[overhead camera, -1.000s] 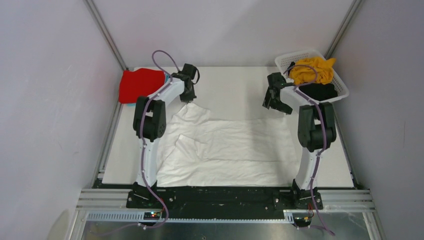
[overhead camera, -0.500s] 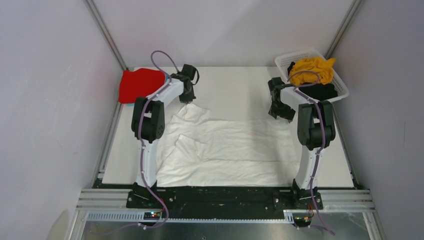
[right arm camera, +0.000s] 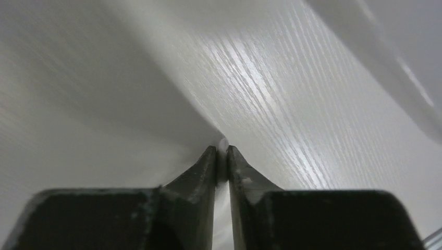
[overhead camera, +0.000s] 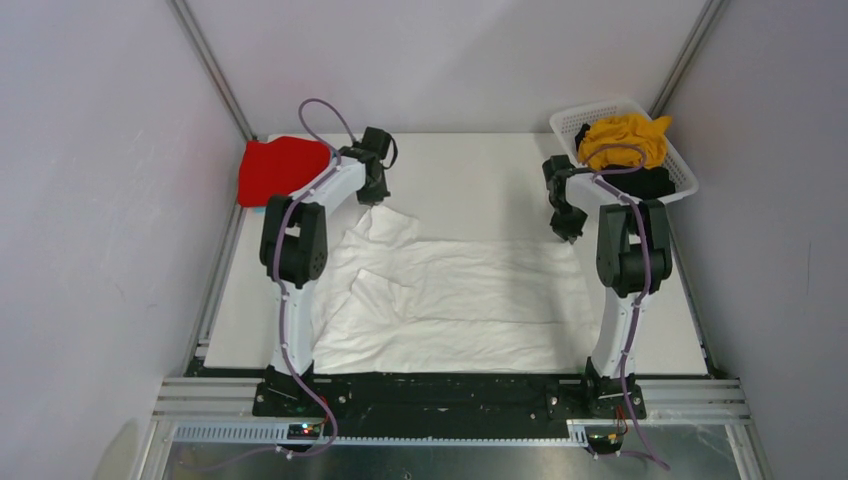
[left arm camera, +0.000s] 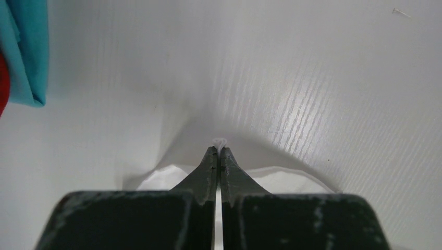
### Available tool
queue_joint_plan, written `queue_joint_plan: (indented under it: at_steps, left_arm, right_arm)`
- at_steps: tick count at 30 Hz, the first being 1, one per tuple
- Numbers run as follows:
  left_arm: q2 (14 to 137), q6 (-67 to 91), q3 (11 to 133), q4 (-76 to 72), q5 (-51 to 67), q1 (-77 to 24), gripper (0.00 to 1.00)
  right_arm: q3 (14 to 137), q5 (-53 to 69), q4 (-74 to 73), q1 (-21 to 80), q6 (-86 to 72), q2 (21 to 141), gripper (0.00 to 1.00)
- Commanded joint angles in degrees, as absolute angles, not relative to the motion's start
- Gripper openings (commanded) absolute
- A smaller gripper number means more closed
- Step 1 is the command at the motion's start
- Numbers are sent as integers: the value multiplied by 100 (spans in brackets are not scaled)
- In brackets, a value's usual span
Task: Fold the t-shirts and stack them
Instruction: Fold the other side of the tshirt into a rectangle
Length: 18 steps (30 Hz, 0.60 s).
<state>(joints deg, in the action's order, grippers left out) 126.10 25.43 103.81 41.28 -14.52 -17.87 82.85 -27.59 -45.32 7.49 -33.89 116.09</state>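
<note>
At the middle of the table: the white t-shirt lies spread out, its long axis running left to right between my two arms.
Left claw: my left gripper is pinched fully closed on the shirt's far-left corner; a nub of white cloth shows at the tips.
Right claw: my right gripper is closed down to a sliver on the far-right corner, the cloth edge nipped between the tips.
Key relation: both held corners sit on the far edge, one at each end of the long axis. The rest of the shirt lies toward my bases, so I judge the fold comes toward me, with both arms moving evenly.
Finished pile: the red t-shirt rests on the light blue t-shirt, far left.
Waiting: the mustard yellow t-shirt and the black t-shirt sit in the basket, far right.
</note>
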Motion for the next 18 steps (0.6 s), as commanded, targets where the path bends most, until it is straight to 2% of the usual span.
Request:
queue_joint_plan:
  at_steps: [1, 3, 10, 18]
  left_arm:
    - [12120, 2562, 10335, 4043, -1618, -1811, 0]
    - [12049, 2574, 10277, 4043, -1605, -1812, 0]
    - [11598, 2716, 9852, 4022, -1663, -1847, 0]
    - [10233, 2969, 8595, 3922, -2173, -2196, 0]
  right_arm:
    - [8649, -2855, -4554, 778, -3416, 11807, 3]
    - [8634, -2882, -4524, 817, -3399, 11762, 0]
    - [8310, -3077, -4465, 1072, -3314, 10931, 0]
    - [7530, -3530, -4767, 1677, -3416, 9566, 0]
